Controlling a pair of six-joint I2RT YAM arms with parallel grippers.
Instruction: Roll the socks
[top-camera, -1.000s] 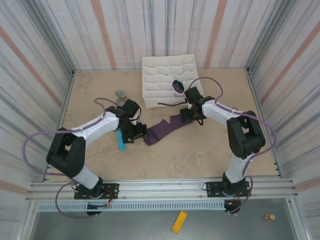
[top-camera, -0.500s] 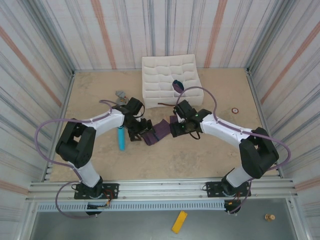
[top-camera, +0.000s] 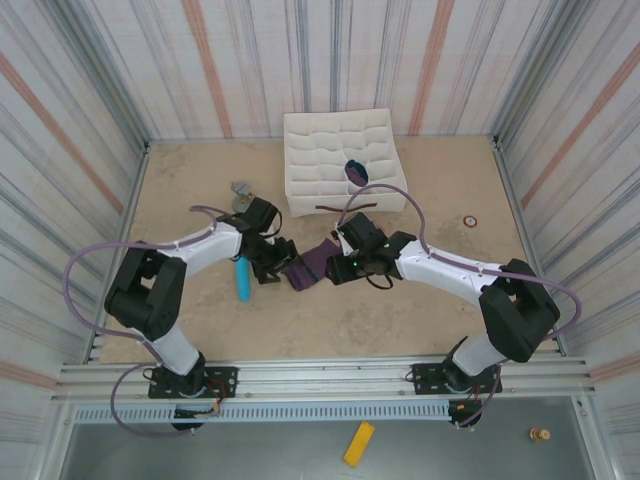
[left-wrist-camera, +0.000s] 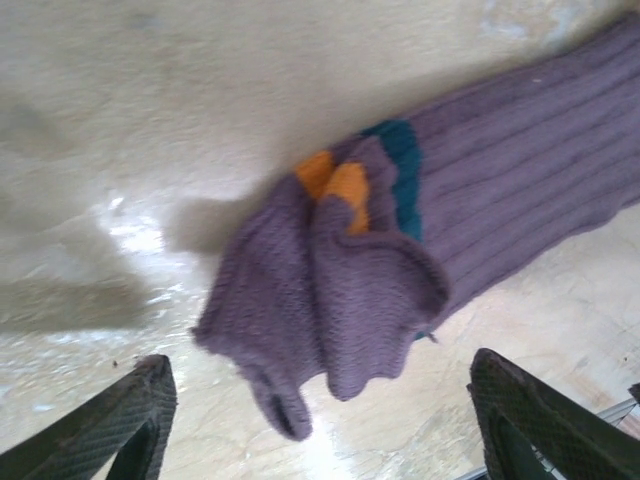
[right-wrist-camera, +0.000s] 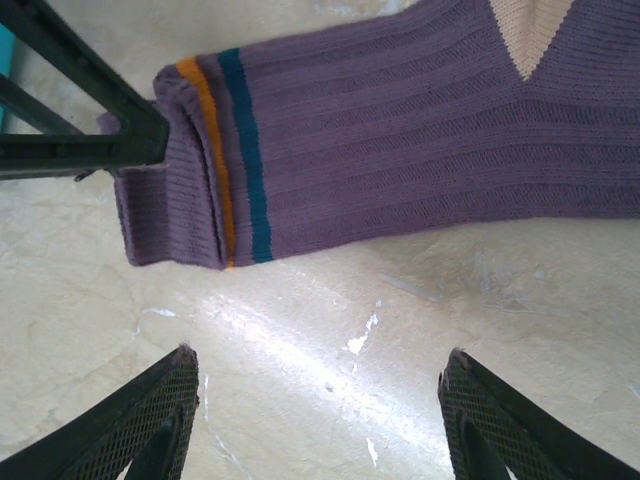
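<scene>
**Left end effector and right end effector gape wide at the socks**

Left end effector first, seen from its own wrist camera: fingers are spread far apart, with nothing between them and nothing gripped. Just past the tips lie the socks, in purple ribbed knit. This end is bunched and folded over on itself, a lumpy flap with a patch of orange and a band of dark teal peeking out at the fold. From there the ribbed length runs off flat toward the upper right of that view.

Over to the right end effector, and it's the same story. Its fingers are splayed wide, holding nothing, over bare worktop just short of the socks. Here the knit lies smooth and flat in long purple ribs. A thin orange stripe and a thicker teal stripe cross near the cuff end, and there's a pale tan wedge at the top edge of the view. A black finger of the left end effector reaches in from the left, and its tip meets the cuff edge.

From above, the socks make a short dark purple strip in the middle of the beige worktop. They lie right between the two end effectors, which face each other across them. A light blue cylinder lies just left of the left end effector. A white quilted tray sits at the back.
</scene>
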